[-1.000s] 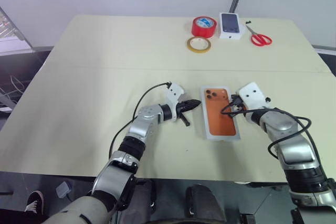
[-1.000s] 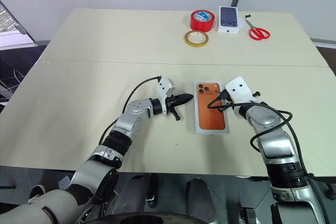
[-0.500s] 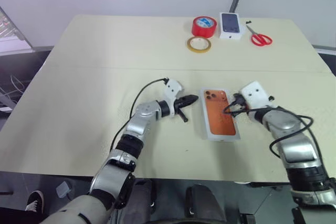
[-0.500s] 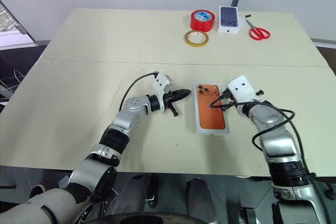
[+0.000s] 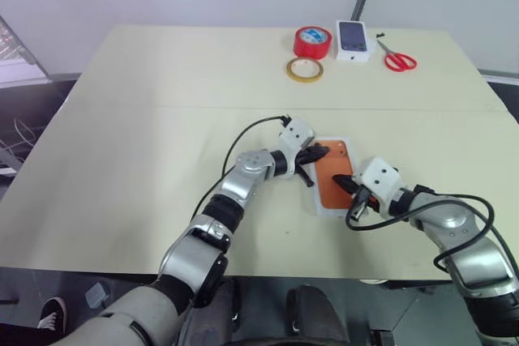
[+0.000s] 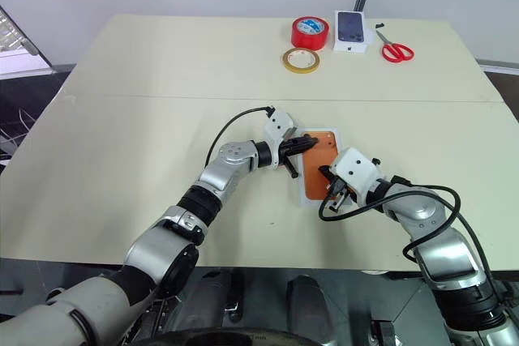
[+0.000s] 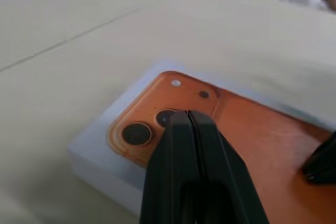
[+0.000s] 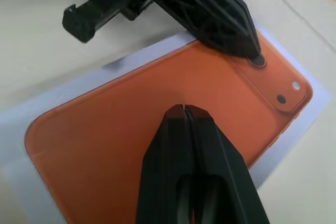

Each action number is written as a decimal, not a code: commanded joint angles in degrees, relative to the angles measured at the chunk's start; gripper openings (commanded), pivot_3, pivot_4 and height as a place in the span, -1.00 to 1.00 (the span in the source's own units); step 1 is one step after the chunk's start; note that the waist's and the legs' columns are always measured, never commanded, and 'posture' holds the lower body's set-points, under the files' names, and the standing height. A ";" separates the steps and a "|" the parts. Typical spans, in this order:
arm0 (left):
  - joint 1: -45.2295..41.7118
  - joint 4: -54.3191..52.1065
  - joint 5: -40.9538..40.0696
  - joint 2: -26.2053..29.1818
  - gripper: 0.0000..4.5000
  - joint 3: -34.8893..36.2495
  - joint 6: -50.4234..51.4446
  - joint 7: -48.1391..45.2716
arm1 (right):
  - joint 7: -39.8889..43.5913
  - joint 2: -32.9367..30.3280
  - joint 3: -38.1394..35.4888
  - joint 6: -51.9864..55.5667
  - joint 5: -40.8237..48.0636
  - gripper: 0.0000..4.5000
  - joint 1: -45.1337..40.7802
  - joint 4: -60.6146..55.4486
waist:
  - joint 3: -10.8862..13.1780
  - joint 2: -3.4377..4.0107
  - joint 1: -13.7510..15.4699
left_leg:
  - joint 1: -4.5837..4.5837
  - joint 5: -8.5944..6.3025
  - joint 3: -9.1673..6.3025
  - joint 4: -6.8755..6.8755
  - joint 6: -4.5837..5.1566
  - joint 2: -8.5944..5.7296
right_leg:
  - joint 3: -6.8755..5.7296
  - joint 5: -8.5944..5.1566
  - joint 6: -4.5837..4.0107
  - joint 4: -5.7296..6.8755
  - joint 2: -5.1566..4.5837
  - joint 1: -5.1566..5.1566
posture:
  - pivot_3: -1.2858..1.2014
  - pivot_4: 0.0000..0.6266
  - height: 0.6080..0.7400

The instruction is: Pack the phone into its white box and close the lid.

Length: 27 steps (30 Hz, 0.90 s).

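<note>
Middle of the table [image 5: 122,200]: my right gripper [image 5: 344,183], fingers pressed together and holding nothing, points in over the near end of the box [image 5: 334,172]. The white box [image 5: 323,207] is closed; the orange phone back is a picture on its flat lid, with a white margin on all sides. From my left, my left gripper [image 5: 320,151], likewise closed and empty, reaches over the far end of the box, its tips above the pictured camera cluster; the left wrist view shows the closed fingers [image 7: 191,145] just over the dark lenses. Whether either fingertip touches the orange back cannot be told. The two grippers lie near each other, tips apart, with the box beneath both. A black cable loops beside each wrist.

Far side of the table, well apart from the box: a flat yellowish tape ring [image 5: 304,70], then a red tape roll [image 5: 314,40], a small white box bearing a phone picture [image 5: 353,39], and red-handled scissors [image 5: 398,57] at the right.
</note>
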 commanded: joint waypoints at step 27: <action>31.08 -45.80 -21.47 35.69 0.98 21.58 26.27 -12.95 | 16.75 -6.26 -20.93 -0.37 19.55 0.99 -0.43 9.89 | 0.06 0.12 -0.09 | 0.40 -0.07 0.01 -0.46 0.00 -0.07 | 0.04 -0.01 -0.03 -0.42 -0.53 0.41 | 0.03 -0.52 0.82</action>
